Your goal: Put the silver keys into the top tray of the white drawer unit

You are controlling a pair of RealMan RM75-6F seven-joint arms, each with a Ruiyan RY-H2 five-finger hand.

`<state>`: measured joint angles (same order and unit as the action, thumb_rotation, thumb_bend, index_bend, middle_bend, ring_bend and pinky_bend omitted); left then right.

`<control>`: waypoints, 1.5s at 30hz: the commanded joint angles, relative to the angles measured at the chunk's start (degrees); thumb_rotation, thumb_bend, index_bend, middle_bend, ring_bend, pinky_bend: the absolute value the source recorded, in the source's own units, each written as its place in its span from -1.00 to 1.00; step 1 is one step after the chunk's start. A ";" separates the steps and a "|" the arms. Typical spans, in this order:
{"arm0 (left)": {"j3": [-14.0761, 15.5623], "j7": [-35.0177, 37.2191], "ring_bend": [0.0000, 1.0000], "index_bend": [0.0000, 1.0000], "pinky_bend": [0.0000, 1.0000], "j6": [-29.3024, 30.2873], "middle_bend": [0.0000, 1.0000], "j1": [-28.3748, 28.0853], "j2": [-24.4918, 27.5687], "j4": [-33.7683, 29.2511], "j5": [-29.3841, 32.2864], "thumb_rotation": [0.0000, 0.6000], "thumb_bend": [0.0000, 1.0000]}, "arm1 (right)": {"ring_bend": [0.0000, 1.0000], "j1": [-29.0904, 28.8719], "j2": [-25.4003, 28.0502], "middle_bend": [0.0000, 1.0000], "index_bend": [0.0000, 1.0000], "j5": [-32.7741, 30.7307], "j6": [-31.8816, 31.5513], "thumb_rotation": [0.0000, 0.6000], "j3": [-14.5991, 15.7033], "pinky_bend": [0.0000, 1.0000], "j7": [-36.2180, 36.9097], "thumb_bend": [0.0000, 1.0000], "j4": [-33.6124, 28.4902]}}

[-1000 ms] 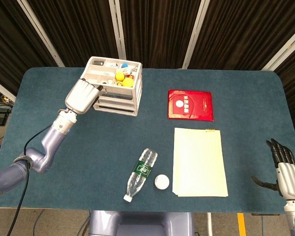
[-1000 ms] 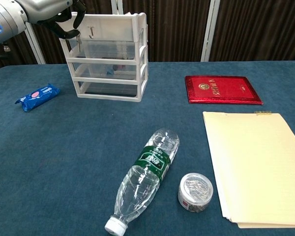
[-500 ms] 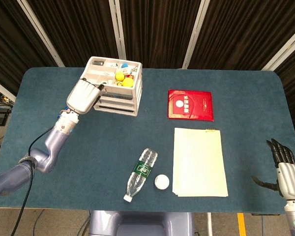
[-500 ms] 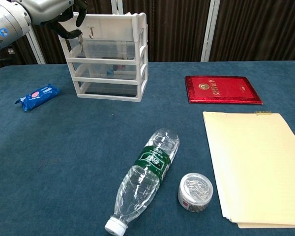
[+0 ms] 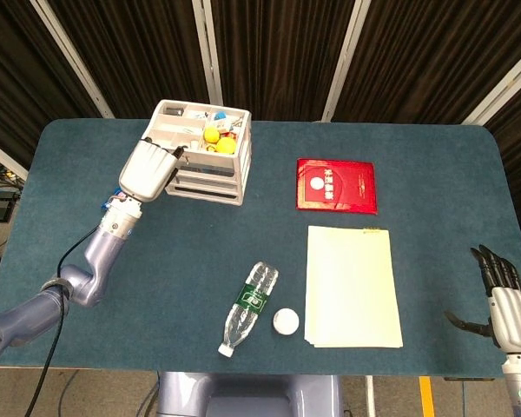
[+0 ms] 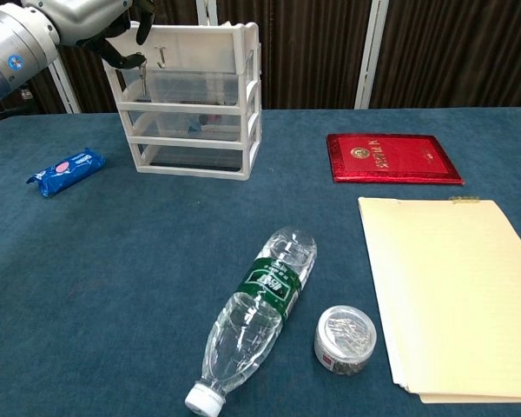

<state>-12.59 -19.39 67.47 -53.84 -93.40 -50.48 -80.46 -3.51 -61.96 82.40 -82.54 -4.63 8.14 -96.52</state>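
The white drawer unit (image 5: 210, 176) (image 6: 191, 113) stands at the back left of the table. Its top tray (image 5: 162, 116) holds yellow balls and small items. My left hand (image 5: 148, 169) (image 6: 95, 22) hovers at the unit's front left corner, fingers curled, pinching the silver keys (image 6: 143, 74). The keys dangle in front of the clear drawer just below the top tray; the head view hides them under the hand. My right hand (image 5: 504, 300) hovers at the table's front right edge with its fingers apart and nothing in it.
A blue snack packet (image 6: 65, 171) lies left of the unit. A plastic bottle (image 5: 250, 308) (image 6: 260, 321) and a round tin (image 5: 285, 321) (image 6: 345, 340) lie front centre. A red booklet (image 5: 336, 185) and a cream folder (image 5: 352, 287) lie to the right.
My left hand has barely moved at the unit's front corner, and the keys still hang in front of the clear drawer just below the top tray. The right hand has not moved.
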 commanded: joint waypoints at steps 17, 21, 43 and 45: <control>-1.31 -1.48 0.70 0.12 0.53 1.39 0.89 -0.26 -3.22 1.97 0.88 1.00 -0.46 | -1.00 0.12 0.02 -1.00 -1.00 0.31 -0.35 1.00 0.01 -1.00 0.31 -1.00 -0.07; -1.66 -1.86 0.70 0.13 0.53 1.65 0.89 -0.47 -4.00 2.48 1.09 1.00 -0.46 | -1.00 0.19 0.06 -1.00 -1.00 0.37 -0.42 1.00 0.06 -1.00 0.46 -1.00 -0.12; -2.86 -2.30 0.70 0.13 0.53 2.10 0.89 -1.68 -6.98 6.40 1.82 1.00 -0.50 | -1.00 0.31 0.23 -1.00 -1.00 0.45 -0.59 1.00 0.04 -1.00 1.01 -1.00 -0.34; -2.94 -2.21 0.70 0.12 0.53 1.98 0.89 -1.81 -7.22 6.75 1.91 1.00 -0.49 | -1.00 0.34 0.25 -1.00 -1.00 0.49 -0.65 1.00 0.04 -1.00 1.06 -1.00 -0.37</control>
<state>-15.49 -21.64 69.48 -55.60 -100.55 -43.81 -78.59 -3.16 -61.72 82.89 -83.19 -4.59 9.20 -96.89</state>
